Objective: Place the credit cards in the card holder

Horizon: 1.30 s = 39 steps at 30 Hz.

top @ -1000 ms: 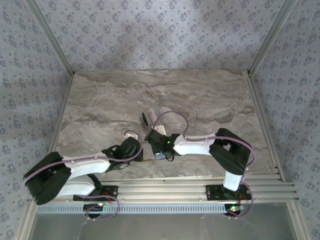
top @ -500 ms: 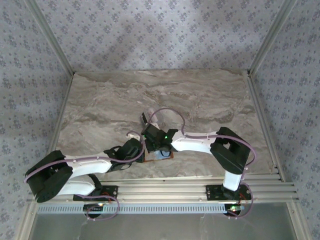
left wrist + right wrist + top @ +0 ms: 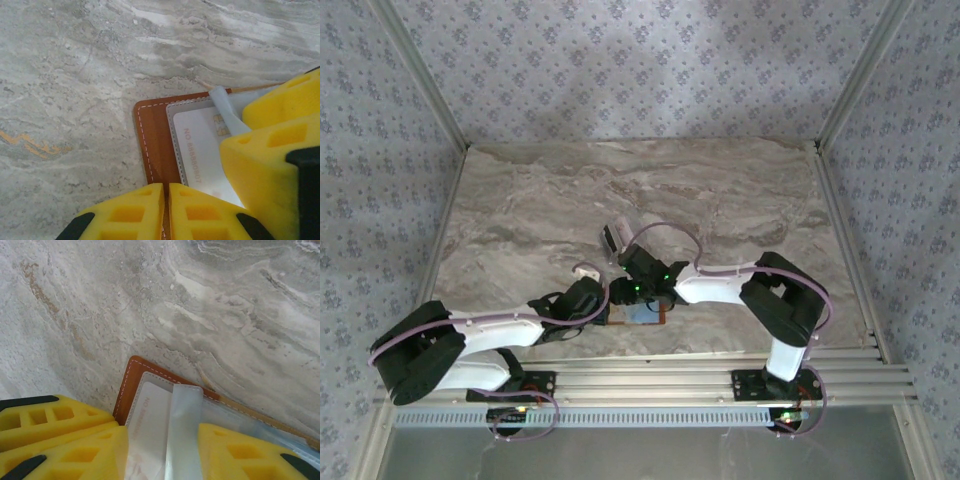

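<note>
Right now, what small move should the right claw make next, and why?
Probably lift the right claw straight up and away: its jaws stand apart, the pale white rectangular card lies inside the clear pocket of the brown leather folding wallet, and the left claw pinches the wallet's edge.

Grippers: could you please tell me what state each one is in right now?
The left gripper is shut on the card holder, at its brown edge.
The right gripper is open, jaws apart over the card holder's clear sleeve.
</note>
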Each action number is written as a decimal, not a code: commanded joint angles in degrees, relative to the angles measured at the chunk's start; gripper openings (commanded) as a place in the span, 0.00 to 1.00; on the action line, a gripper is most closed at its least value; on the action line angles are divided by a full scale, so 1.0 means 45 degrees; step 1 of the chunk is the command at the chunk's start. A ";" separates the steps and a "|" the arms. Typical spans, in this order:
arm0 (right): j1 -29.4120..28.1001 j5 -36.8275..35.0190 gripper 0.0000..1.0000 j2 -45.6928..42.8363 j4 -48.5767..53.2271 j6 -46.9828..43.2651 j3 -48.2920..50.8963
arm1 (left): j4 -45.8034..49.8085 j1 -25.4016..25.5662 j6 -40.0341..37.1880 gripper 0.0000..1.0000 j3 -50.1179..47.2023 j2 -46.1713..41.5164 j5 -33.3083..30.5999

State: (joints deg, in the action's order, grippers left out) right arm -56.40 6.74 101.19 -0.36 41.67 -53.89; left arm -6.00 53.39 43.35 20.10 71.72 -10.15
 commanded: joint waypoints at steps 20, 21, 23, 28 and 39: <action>-0.0347 0.1913 0.54 -0.1685 -0.2668 0.1413 0.2229 | 0.0904 -0.0181 0.0072 0.17 0.0066 -0.0878 0.0126; -0.0328 0.1911 0.53 -0.1656 -0.2677 0.1398 0.2234 | 0.1035 -0.0231 0.0061 0.18 0.0019 -0.1114 0.0110; -0.0252 0.1877 0.53 -0.1589 -0.2627 0.1367 0.2214 | 0.1238 -0.0300 0.0138 0.19 -0.0123 -0.1614 0.0076; -0.0065 0.1840 0.53 -0.1250 -0.2442 0.1310 0.2074 | 0.2070 -0.0456 0.0180 0.25 -0.0267 -0.2655 -0.0237; 0.0070 0.2235 0.48 -0.0204 -0.2613 0.1248 0.1619 | 0.2617 -0.0844 0.0092 0.30 -0.0365 -0.3984 0.0227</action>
State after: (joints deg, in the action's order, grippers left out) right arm -56.47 15.66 98.65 -12.49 47.40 -45.87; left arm 4.16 50.11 44.01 18.57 54.74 -9.87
